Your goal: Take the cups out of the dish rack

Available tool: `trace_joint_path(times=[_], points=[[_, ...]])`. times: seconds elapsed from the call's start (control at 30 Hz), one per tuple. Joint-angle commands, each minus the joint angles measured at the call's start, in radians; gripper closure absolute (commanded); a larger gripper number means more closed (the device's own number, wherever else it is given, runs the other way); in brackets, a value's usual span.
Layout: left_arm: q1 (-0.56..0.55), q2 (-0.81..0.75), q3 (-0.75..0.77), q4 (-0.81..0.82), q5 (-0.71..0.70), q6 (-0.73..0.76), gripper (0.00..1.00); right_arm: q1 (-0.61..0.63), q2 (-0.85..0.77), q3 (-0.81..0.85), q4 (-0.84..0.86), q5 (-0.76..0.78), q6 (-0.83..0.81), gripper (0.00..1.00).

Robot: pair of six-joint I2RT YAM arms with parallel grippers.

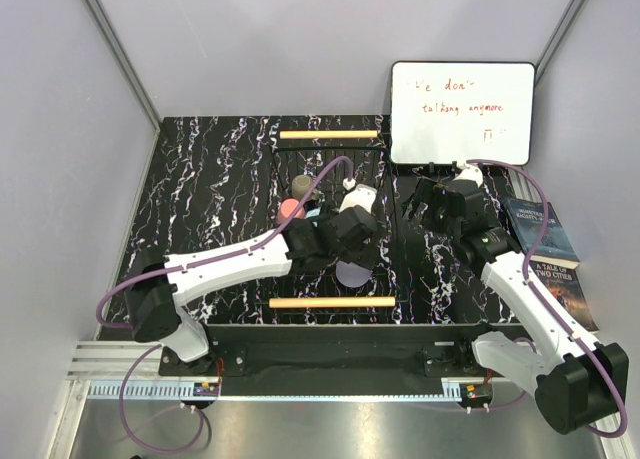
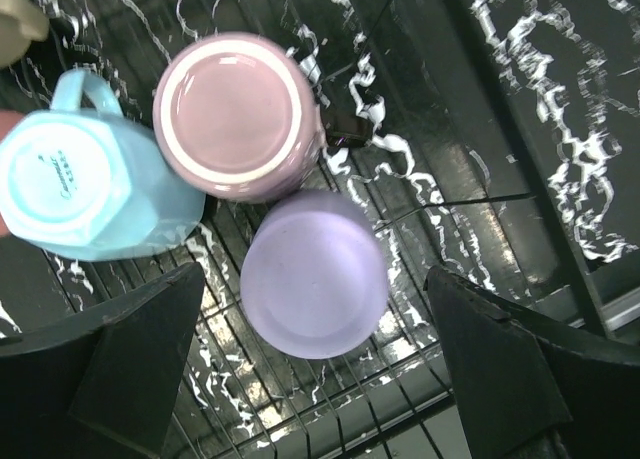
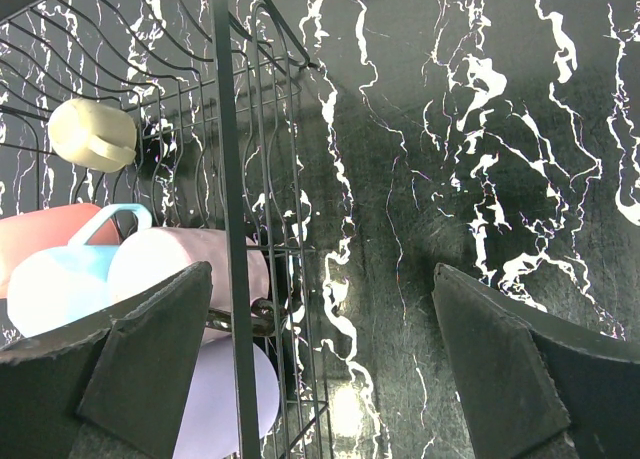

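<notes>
left gripper [image 2: 318, 364] hangs, fingers apart, over the upturned purple cup [image 2: 313, 274] in the rack [image 2: 330, 407]. lower straight and straddle it without nudging the pink cup [image 2: 238, 114] just beside it. right gripper [image 3: 320, 374], also spread, hovers beside the rack.

My fingers [image 2: 130, 364] are black. I see a lavender cup [image 2: 313, 276], a mauve cup [image 2: 237, 114], a blue cup [image 2: 85, 184], a coral cup [image 3: 45, 237] and a pale olive mug [image 3: 92, 134]. The rack [image 3: 226, 159] is black, the bench [image 3: 480, 229] black, veined white.
</notes>
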Motion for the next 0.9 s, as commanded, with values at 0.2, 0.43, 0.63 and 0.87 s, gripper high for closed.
trace_joint_path(times=[0.2,0.43,0.63,0.87], points=[[0.0,0.026,-0.046,0.046,0.019,-0.041,0.01,0.01,-0.004,-0.01,0.018,-0.001,-0.002,0.0],[0.0,0.054,-0.041,0.068,0.017,-0.026,0.01,0.008,-0.004,-0.008,0.018,-0.001,-0.005,0.0],[0.0,0.062,-0.052,0.074,0.036,-0.029,0.22,0.008,-0.001,-0.007,0.018,0.002,-0.005,0.0],[-0.002,0.04,-0.059,0.069,0.024,-0.023,0.97,0.008,0.002,-0.004,0.019,0.004,-0.005,0.0]])
